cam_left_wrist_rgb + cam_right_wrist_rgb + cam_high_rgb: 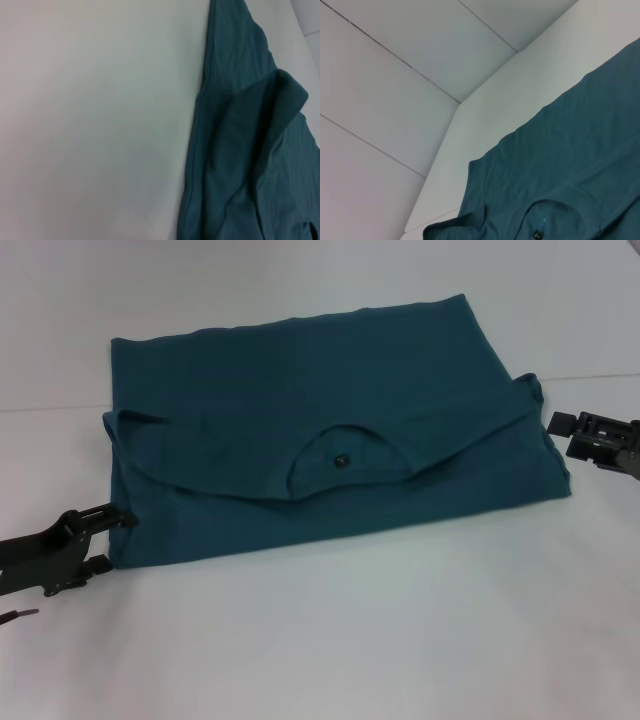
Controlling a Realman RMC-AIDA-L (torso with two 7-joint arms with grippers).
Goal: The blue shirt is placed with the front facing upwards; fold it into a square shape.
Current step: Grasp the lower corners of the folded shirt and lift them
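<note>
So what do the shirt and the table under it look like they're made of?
The shirt looks like soft matte knit, probably cotton: fine ribbing and limp folds show in the left wrist view. The table looks like smooth, hard white laminate or painted board; which one isn't clear.

One blue shirt (330, 430) lies folded on one white table (380, 640). One round collar (345, 465) shows on it, with one small dark label (341, 458) inside. Two grippers are in view: the left gripper (115, 520) at one side edge and the right gripper (565, 430) at the other.
</note>
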